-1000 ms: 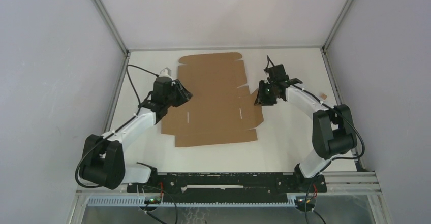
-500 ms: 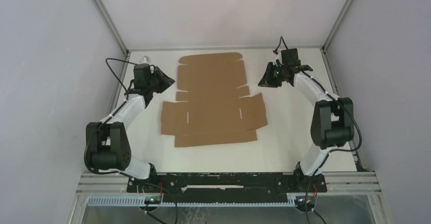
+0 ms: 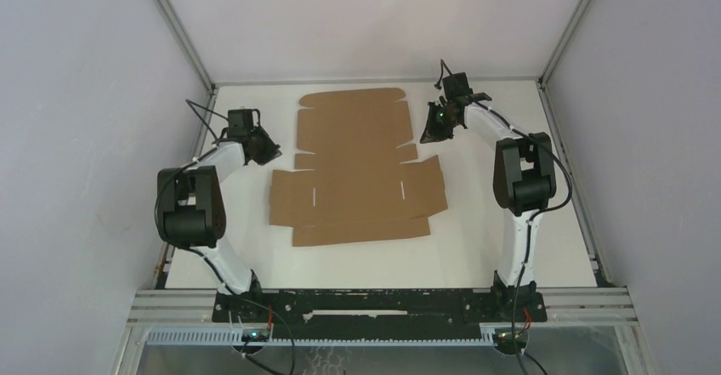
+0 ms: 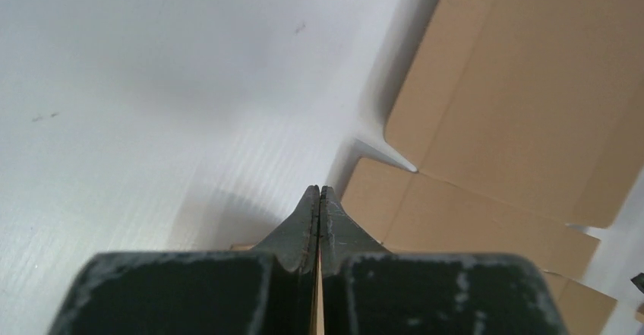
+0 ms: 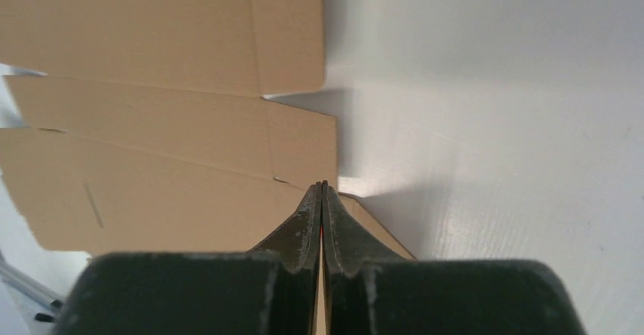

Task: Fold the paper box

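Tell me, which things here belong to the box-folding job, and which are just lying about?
Part of the job: paper box, lying flat; left gripper; right gripper.
Just there: table; enclosure walls; nothing loose visible.

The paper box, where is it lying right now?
In the top view, the paper box lies unfolded in the middle of the table, the left gripper by its left edge and the right gripper by its right edge.

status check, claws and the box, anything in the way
Left claw shut, empty; right claw shut, empty. Paper box lying flat, unfolded, a claw by each side edge. Nothing seen in the way.
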`<state>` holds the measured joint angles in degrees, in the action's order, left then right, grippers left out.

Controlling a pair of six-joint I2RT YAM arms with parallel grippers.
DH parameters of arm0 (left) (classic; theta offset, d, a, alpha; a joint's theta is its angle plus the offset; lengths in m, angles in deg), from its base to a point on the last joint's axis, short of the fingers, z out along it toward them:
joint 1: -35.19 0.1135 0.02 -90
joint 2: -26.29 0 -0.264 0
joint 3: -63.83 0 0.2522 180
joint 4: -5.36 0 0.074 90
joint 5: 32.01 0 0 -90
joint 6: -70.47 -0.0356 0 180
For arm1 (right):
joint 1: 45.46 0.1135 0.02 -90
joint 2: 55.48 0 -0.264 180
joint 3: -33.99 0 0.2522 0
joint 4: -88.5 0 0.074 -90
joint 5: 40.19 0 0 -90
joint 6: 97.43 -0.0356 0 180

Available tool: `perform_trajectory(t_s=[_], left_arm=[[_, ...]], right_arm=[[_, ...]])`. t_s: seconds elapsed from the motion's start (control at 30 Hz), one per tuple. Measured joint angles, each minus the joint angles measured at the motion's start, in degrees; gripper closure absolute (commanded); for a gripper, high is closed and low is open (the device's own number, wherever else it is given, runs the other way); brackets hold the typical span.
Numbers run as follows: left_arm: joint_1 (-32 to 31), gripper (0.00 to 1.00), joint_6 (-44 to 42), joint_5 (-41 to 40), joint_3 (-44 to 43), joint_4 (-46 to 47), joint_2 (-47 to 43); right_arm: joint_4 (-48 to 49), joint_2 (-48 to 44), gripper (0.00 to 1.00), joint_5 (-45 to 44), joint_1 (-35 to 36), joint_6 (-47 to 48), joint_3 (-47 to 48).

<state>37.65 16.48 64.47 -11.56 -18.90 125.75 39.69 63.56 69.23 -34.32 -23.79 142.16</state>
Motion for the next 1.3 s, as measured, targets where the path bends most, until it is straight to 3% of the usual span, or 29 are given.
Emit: perform_trajectory(t_s=[0.5,0.97,1.3], left_arm=[[-0.37,1.0,-1.6,-3.21,-3.17,-2.4,6.97],[-7.26,0.95,-4.63,-7.82,-12.87,-10.58,11.06],[-6.49,0.87,-4.5,-8.96,-14.21,-16.81,12.09]], right_arm=[[-2.99,2.78,0.94,-11.54,1.7,0.87,1.01],[-3.85,4.96,0.94,-13.42,2.36,1.53,1.03],[-4.63,4.98,0.94,-13.55,2.36,2.21,2.05]])
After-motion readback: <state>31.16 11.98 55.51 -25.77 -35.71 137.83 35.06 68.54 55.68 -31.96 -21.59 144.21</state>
